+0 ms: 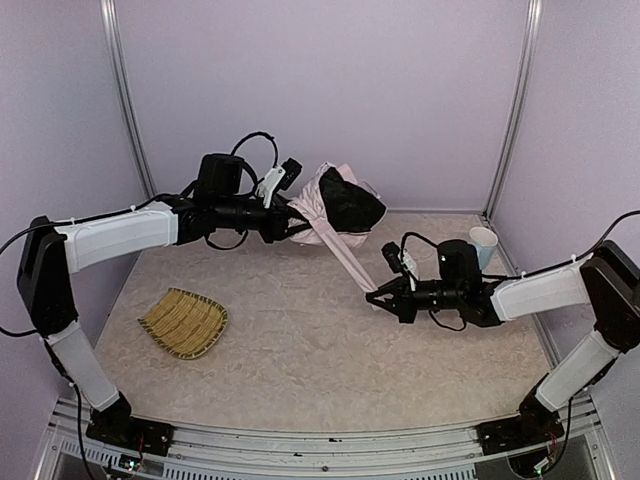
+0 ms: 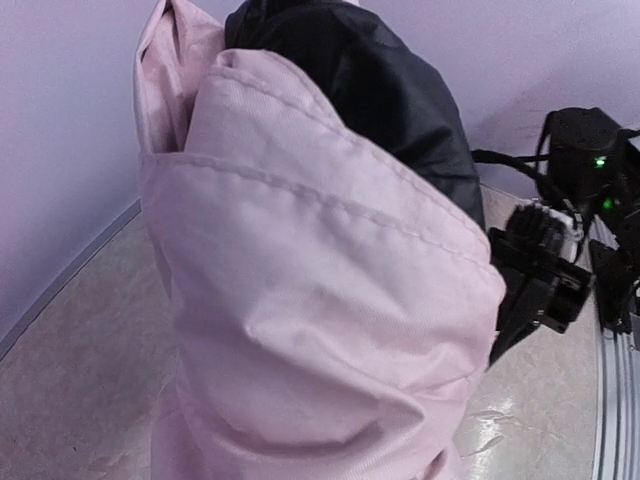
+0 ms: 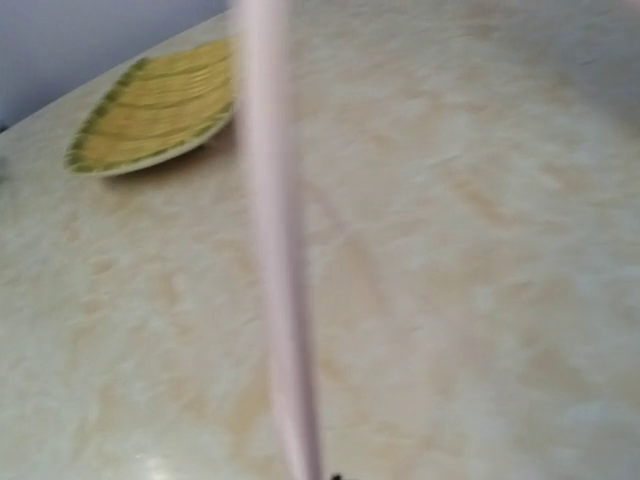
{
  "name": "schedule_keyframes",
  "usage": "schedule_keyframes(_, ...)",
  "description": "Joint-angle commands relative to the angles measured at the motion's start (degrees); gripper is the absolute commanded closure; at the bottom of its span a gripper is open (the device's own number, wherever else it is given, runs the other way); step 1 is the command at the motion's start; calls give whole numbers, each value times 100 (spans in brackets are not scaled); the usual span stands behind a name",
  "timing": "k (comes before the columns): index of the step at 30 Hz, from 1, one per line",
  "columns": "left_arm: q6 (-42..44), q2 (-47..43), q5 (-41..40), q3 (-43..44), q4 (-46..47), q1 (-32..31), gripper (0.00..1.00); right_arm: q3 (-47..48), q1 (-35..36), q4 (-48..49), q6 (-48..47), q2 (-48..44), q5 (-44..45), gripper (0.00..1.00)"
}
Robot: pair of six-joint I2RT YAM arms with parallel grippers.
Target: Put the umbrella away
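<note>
The umbrella is a bunched pale pink canopy with black lining, held above the table at the back centre. My left gripper is closed into the bundle from the left. In the left wrist view the pink fabric fills the middle of the frame and hides my fingers. A narrow pink strip of the umbrella stretches taut down to my right gripper, which is shut on its end. In the right wrist view the strip runs blurred from top to bottom. The shaft and handle are hidden.
A woven straw tray lies on the table at the left front and also shows in the right wrist view. A pale cup stands at the back right near the wall. The right arm's black body shows behind the umbrella.
</note>
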Motion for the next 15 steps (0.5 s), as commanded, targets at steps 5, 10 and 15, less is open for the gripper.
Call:
schedule_keyframes(5,678,-1343,1626,260,82,-767,100,617,-1014,-498,-397,940,-299,100)
schedule_keyframes(10,1912,-1249,2055,94,-1901,-1179,100,2330,-1572,-1088,-830,1271,-555,100)
schedule_keyframes(15,3131,-896,1894,-88,-3376,-1702,100,4145,-1659,-2085,-1524,1517,-680,100)
